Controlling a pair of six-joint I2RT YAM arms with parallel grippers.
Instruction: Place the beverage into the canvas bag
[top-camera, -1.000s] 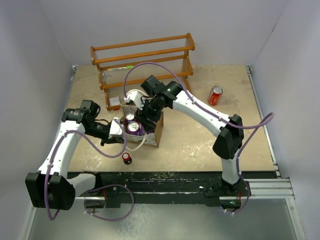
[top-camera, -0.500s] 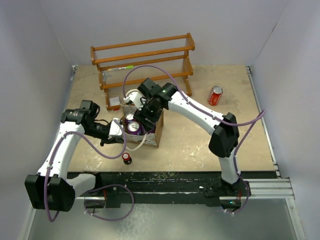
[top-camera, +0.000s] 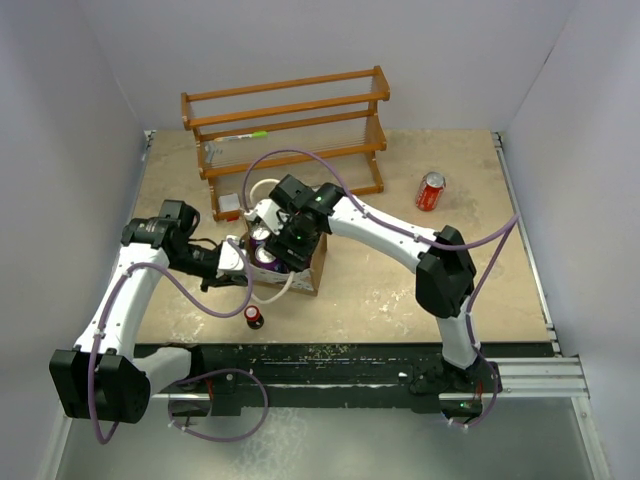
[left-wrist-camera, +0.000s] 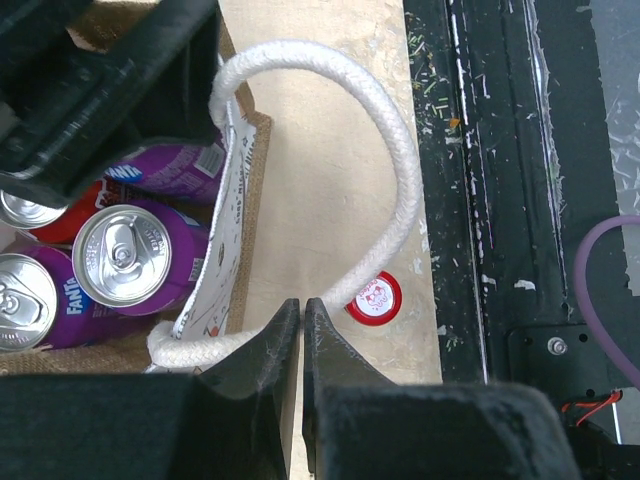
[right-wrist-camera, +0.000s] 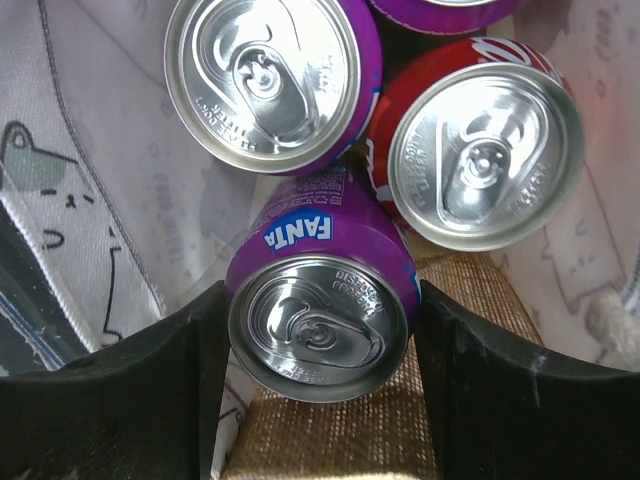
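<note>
The canvas bag (top-camera: 304, 274) stands mid-table, white with a dark print and a tan inside (right-wrist-camera: 330, 440). My right gripper (top-camera: 286, 244) reaches into it from above and is shut on a purple Fanta can (right-wrist-camera: 318, 325), one finger on each side. Another purple can (right-wrist-camera: 265, 80) and a red can (right-wrist-camera: 485, 155) stand in the bag beside it. My left gripper (left-wrist-camera: 302, 305) is at the bag's left side, jaws closed above the white rope handle (left-wrist-camera: 390, 150). Purple cans (left-wrist-camera: 130, 260) show inside the bag in the left wrist view.
A red can (top-camera: 431, 190) lies on the table at the right. A small red-capped bottle (top-camera: 255, 317) stands in front of the bag. A wooden rack (top-camera: 285, 125) stands at the back, with a small white box (top-camera: 229, 205) by its left end.
My right gripper has moved down into the bag with the purple can. The left arm has held still.
</note>
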